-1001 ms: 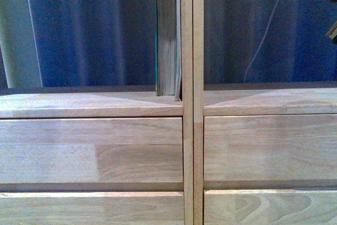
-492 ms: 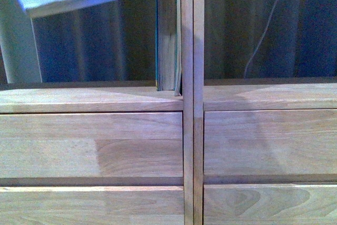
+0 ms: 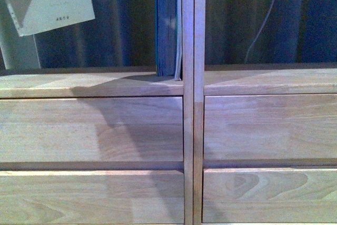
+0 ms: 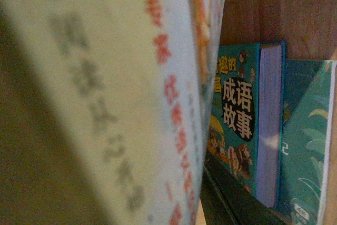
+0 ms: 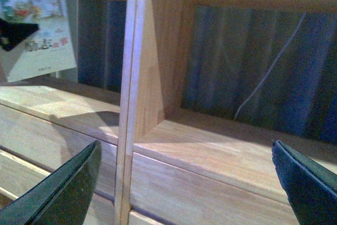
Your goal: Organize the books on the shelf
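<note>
- The shelf [image 3: 95, 130] fills the front view: pale wood with drawer fronts below and open compartments above, split by a double upright [image 3: 188, 77].
- The teal book [image 3: 167, 25] stands upright in the left compartment, close against that upright, page edges facing out. It looks thick and stiff, so it should stand unaided and serve as a stop.
- The white paperback [image 3: 52, 1] hangs tilted in the air at the left compartment's outer end, well apart from the teal book. Whether it is inside the opening or in front of it I cannot tell. It is likely thin, light and floppy. A hold near the spine seems wisest, since a free corner may sag or catch.
- The left claw [image 5: 13, 32] shows only as a dark shape across the paperback's cover, clamped on it.
- The right claw [image 5: 185, 146] hovers before the right compartment, spread wide and holding nothing.
</note>
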### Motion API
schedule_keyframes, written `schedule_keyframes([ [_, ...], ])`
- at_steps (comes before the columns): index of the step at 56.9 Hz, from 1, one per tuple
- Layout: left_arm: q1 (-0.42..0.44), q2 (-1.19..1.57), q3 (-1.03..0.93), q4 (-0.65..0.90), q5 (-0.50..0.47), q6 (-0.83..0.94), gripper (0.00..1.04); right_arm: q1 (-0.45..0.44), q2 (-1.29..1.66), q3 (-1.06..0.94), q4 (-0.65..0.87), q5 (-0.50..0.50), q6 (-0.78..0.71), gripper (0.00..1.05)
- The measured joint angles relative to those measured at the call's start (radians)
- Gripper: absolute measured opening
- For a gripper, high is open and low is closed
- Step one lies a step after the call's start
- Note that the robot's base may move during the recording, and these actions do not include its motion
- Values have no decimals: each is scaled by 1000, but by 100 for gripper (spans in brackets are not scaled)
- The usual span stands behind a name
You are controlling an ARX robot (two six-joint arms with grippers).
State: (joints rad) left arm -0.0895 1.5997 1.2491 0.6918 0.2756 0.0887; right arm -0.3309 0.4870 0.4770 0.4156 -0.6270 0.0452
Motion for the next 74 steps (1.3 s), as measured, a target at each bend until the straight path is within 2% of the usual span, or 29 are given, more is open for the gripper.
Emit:
schedule_keyframes([
  [7,-34,85,65,-24,-8,39,19,44,-85,-1,-27,31,-61,98],
  [34,-66,377,277,-37,-93,130,19,50,-85,-7,-40,51,-88,97],
  [37,-85,407,301,-37,-100,146,19,120,-101,53,-286,261,-72,87],
  [40,-106,434,324,-32,-114,171,19,239,-143,49,-510,503,-61,75],
  [43,-124,457,349,-30,-125,189,19,309,-179,-14,-556,598,-60,63],
  [54,-158,514,415,-23,-192,238,19,326,-250,-149,-514,623,-57,32],
  [61,-166,582,500,-13,-336,312,19,327,-297,-229,-484,623,-57,6],
  [63,-168,595,519,-16,-361,323,19,327,-305,-243,-479,623,-58,2],
  [74,-183,647,624,-88,-411,353,19,327,-354,-318,-452,623,-54,3],
])
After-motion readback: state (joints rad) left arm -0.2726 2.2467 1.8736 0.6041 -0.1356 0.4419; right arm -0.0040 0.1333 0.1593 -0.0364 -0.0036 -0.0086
